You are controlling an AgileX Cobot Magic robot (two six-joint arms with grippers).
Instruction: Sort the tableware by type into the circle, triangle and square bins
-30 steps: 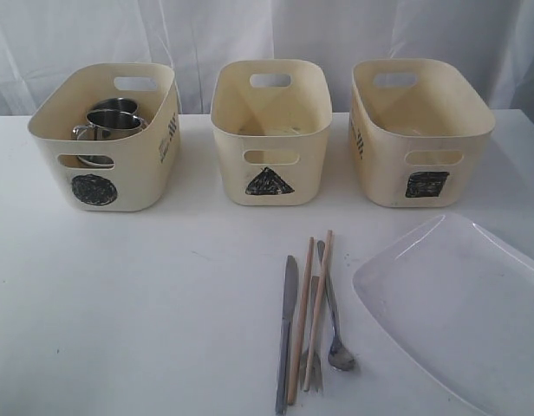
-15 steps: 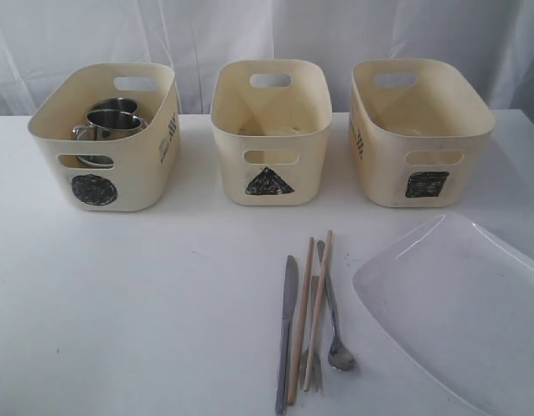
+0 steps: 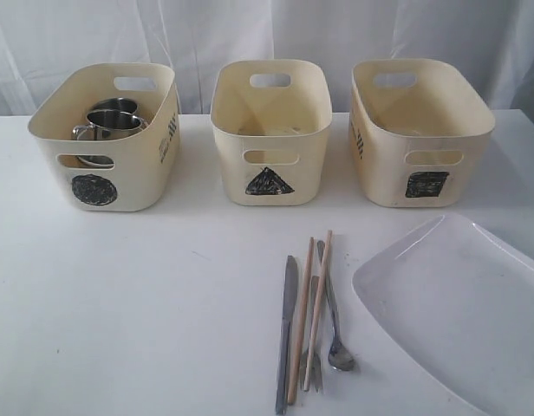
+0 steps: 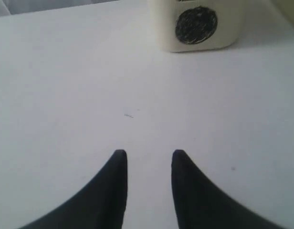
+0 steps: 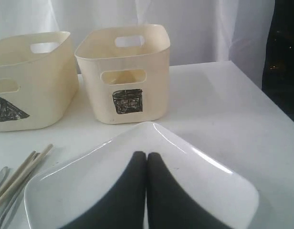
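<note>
While the left gripper [image 4: 147,155] hangs over bare table [image 4: 66,95] with its fingers partly apart, holding nothing, the right gripper [image 5: 146,155] is pinched tight over the white plate [image 3: 458,312] at four o'clock. Mugs [image 3: 111,121] sit in the circle tub [image 3: 150,165] at ten. Knife [image 3: 285,329], chopsticks [image 3: 300,322] and spoon [image 3: 340,356] lie at six, below the triangle tub [image 3: 271,143] at twelve and the square tub [image 3: 384,173] at two.

White table [image 3: 120,303] — tubs [image 3: 228,165], cutlery [image 3: 287,334], plate [image 3: 458,303]
</note>
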